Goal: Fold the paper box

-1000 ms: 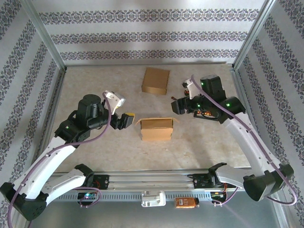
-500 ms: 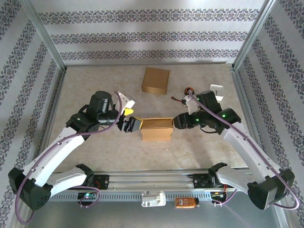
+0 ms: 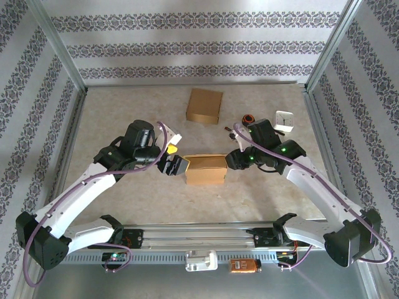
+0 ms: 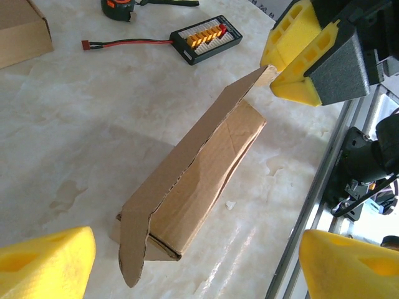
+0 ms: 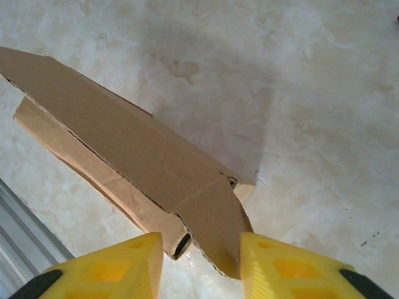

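Marble table (image 3: 124, 112) | paper box (image 3: 206, 169) flap between right claw (image 5: 201, 252) fingers

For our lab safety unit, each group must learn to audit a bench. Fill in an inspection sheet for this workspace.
Surface: pale marbled table, faint stains.
Job's things: cardboard box with open flaps at centre; second box farther back.
Clutter: charger board, small white clock-like item, orange gadget on the near rail.
Grippers: left gripper open beside the cardboard box's left end; right gripper straddling its right end flap, grip unclear.
Cables: purple cables along both arms; red lead at the charger board.
Surroundings: patterned walls, metal frame.
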